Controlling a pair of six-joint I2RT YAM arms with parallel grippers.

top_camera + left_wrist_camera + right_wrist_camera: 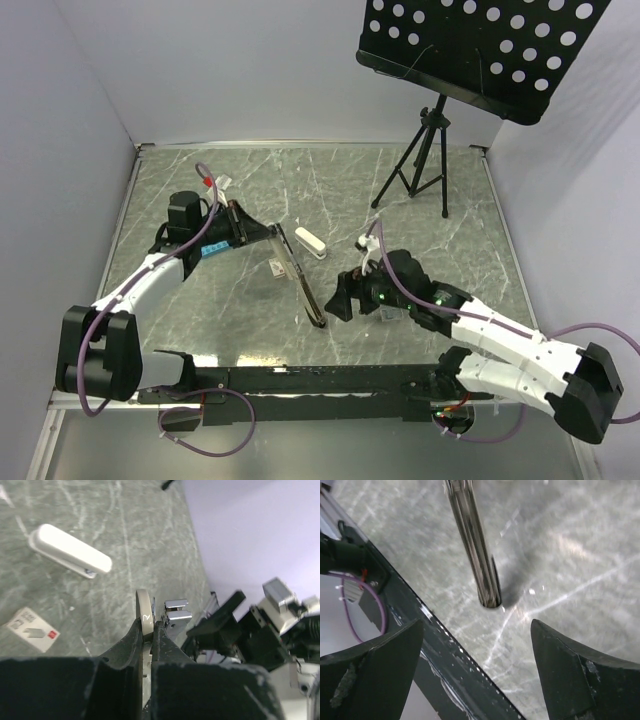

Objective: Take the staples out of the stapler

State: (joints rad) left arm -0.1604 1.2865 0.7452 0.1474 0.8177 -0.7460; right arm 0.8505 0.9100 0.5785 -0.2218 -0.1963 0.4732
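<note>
Left gripper [148,627] clamped on opened stapler [300,285]. Its silvery channel [475,545] slants toward right gripper [477,625], tip just ahead of wide-spread, empty fingers.

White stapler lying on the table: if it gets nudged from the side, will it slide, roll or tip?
The white stapler lies flat along its length on the smooth table, so it would probably slide, not roll or tip. It looks small and plastic, so it is likely light, and an off-centre nudge could spin it. Its rounded glossy shell may be slippery to pinch.
</note>
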